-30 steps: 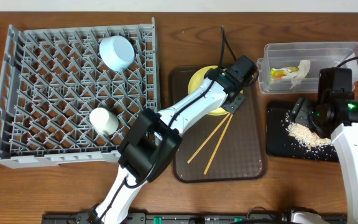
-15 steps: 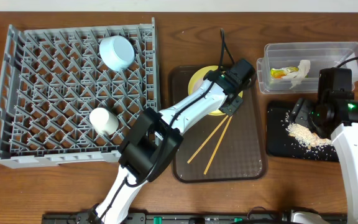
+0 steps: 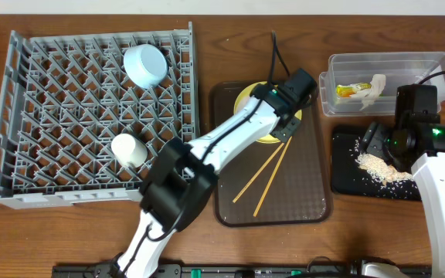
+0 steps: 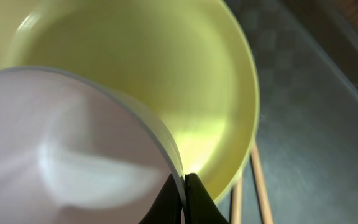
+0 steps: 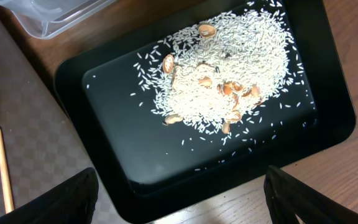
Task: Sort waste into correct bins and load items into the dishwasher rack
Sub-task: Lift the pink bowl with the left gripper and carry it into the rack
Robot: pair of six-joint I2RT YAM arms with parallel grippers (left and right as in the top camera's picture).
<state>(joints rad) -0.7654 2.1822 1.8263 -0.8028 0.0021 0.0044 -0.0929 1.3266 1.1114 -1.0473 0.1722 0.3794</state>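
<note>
The large square grey plastic dishwasher rack (image 3: 60, 100) is sitting at the left of the wooden table, and beside it the brown textured rectangular serving tray (image 3: 284, 193) is lying in the middle. At the right, the shallow black rectangular tray (image 3: 346, 174) is being kept just in front of the clear rectangular plastic tub (image 3: 416, 69).

The round yellow plate (image 3: 247, 96) is resting at the far end of the brown tray, largely covered from above by the left arm. The light blue bowl (image 3: 145, 64) is resting tilted among the pegs near the rack's back wall. The white bowl (image 4: 61, 143) is being held over the yellow plate – its thin rim is being pinched by the left gripper (image 4: 183, 193), whose jaws are closed tight on it. The small white cup (image 3: 128, 150) is lying on its side toward the rack's front.

The pair of wooden chopsticks (image 3: 259, 174) is lying slantwise on the brown tray, just beside the plate. The small green-yellow-orange snack wrapper (image 3: 348, 91) and the crumpled white scrap (image 3: 373, 86) are being kept together inside the clear tub. The loose white rice-like leftovers (image 5: 229, 74) are lying heaped in the black tray – over them the right gripper (image 5: 180, 186) is being held with its jaws spread wide and nothing between them
</note>
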